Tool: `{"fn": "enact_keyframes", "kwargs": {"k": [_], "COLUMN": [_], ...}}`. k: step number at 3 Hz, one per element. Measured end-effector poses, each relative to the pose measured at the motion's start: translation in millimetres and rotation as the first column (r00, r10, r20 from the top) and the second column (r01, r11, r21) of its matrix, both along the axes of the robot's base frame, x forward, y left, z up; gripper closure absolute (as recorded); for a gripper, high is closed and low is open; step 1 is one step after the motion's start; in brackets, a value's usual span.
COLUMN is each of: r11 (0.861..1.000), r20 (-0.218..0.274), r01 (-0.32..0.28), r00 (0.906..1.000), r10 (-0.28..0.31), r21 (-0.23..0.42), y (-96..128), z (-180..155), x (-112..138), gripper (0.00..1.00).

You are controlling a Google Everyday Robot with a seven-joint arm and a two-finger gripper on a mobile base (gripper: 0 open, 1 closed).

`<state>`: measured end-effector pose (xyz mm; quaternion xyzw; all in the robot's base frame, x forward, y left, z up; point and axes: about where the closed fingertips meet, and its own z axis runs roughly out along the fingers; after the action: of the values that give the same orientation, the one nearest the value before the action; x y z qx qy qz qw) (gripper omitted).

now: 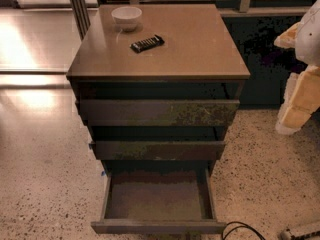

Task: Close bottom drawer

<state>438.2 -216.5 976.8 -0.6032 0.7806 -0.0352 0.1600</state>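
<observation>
The bottom drawer (157, 227) is pulled far out of the dark brown cabinet. Its shallow tray is bare inside, and its flat front panel sits near the lower edge of the view. The middle drawer front (157, 150) and the top drawer front (157, 112) above it stick out only slightly. My gripper (295, 109) shows as pale cream segments at the right edge, level with the upper drawers. It is well to the right of the cabinet and touches nothing.
A white bowl (126, 17) and a black wrapped bar (147, 43) lie on the cabinet top (200, 49). A black cable (240, 229) loops on the speckled floor at the bottom right. A dark wall panel stands behind the cabinet on the right.
</observation>
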Motion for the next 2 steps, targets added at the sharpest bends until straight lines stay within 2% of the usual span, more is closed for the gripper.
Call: {"fn": "enact_keyframes", "kwargs": {"k": [1,2], "r11": [1.000,0.999], "r20": [0.000,-0.014], "r01": [0.000,-0.015], "r00": [1.0000,0.9998], "r10": [0.000,0.015], "r21": [0.000,0.049], "y": [0.0,-1.8], "z": [-0.1,-32.8], "x": [0.0,-3.7], "gripper": [0.00,0.00]}}
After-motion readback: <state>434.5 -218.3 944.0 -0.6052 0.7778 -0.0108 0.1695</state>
